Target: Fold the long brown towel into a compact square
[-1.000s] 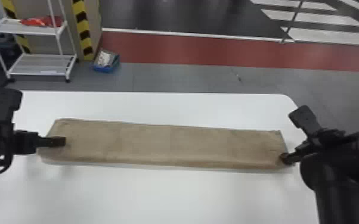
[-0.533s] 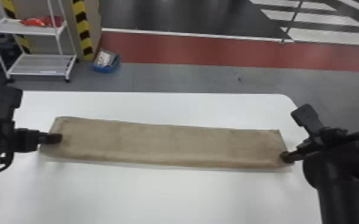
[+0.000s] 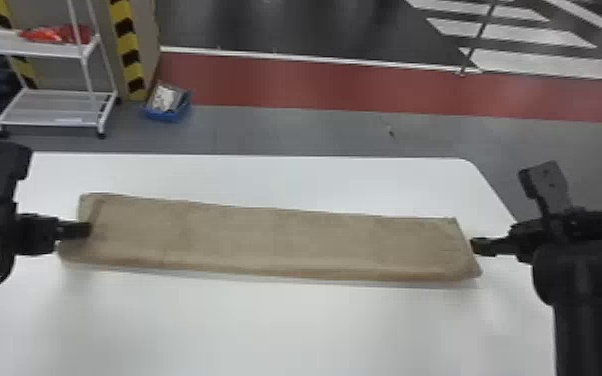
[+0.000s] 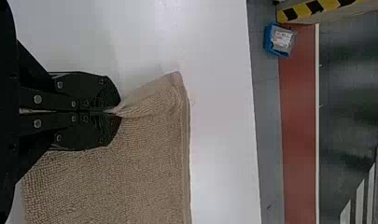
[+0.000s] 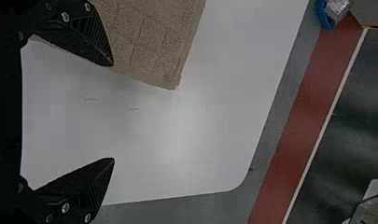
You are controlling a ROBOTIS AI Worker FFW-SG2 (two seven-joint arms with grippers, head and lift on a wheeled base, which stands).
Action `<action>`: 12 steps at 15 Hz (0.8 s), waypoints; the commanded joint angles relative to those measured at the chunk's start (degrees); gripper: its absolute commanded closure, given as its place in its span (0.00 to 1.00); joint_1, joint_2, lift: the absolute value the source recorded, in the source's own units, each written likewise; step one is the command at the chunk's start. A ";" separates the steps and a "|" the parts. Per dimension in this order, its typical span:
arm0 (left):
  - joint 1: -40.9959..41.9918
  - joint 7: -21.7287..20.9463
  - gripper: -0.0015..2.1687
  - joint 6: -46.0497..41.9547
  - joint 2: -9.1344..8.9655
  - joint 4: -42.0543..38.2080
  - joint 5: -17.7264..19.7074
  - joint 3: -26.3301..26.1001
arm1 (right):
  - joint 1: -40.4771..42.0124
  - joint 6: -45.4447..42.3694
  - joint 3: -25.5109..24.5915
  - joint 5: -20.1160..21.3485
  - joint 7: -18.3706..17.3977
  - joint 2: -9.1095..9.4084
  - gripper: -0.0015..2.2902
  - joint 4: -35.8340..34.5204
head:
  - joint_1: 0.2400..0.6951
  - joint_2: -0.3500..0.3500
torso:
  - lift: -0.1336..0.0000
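While pinching the strip-like towel (image 3: 265,240) at nine o'clock with left gripper (image 4: 120,111), had right gripper (image 5: 113,112) agape at three and squaring unfinished.

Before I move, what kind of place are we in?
Probably a workshop or warehouse floor: there's yellow-and-black hazard striping, a red floor lane edged in white, and a white wheeled rack beyond the table.
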 commanded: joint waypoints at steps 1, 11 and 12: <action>1.11 -0.75 0.80 -0.98 0.00 -0.78 0.00 0.50 | -0.03 0.86 -2.10 -3.07 -0.09 -0.15 0.08 -1.77 | 1.00 0.25 | 0.07; 5.24 -1.71 0.80 9.57 -4.04 -18.09 -0.44 -1.43 | 5.51 2.80 -7.28 -11.15 -0.01 -3.23 0.08 -6.61 | 1.00 0.15 | 0.07; 6.47 -1.71 0.80 12.21 -4.92 -21.34 -0.53 -1.79 | 5.86 2.80 -7.63 -12.30 -0.01 -4.10 0.08 -6.61 | 1.00 0.13 | 0.07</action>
